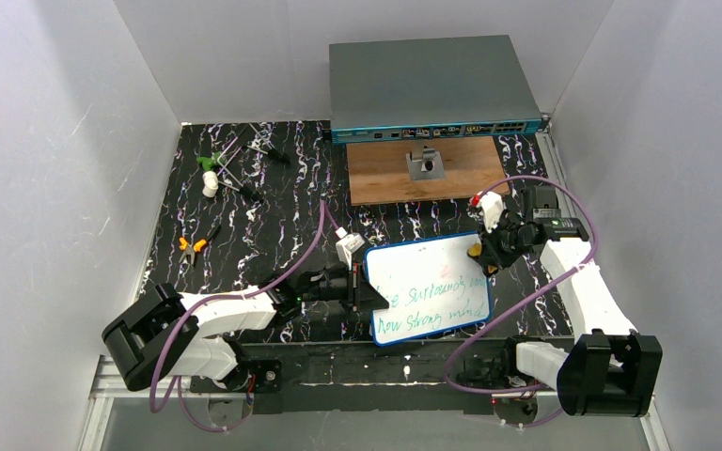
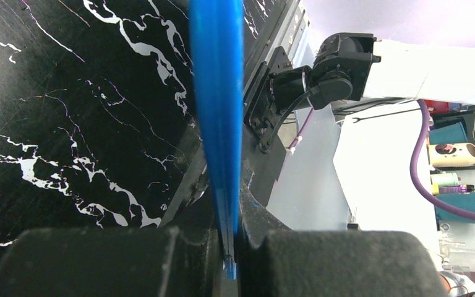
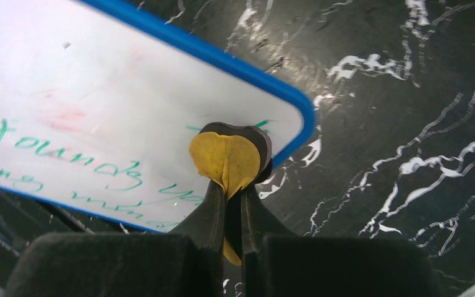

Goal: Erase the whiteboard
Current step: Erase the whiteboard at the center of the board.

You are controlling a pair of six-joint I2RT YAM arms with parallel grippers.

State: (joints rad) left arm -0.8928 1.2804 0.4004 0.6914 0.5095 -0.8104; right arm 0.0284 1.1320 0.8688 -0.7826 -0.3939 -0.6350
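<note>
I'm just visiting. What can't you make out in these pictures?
- whiteboard face: left wrist view shows only its blue rim, edge-on.
- writing: partly hidden by the left gripper in the top view; cut off by the frame edge in the right wrist view.
- whether the pad touches the board: hidden by the pad itself, right wrist view.

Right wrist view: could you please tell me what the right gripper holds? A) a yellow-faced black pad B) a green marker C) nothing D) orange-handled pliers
A: the right gripper is shut on a yellow-faced black pad at a corner of the blue-rimmed white whiteboard.
</note>
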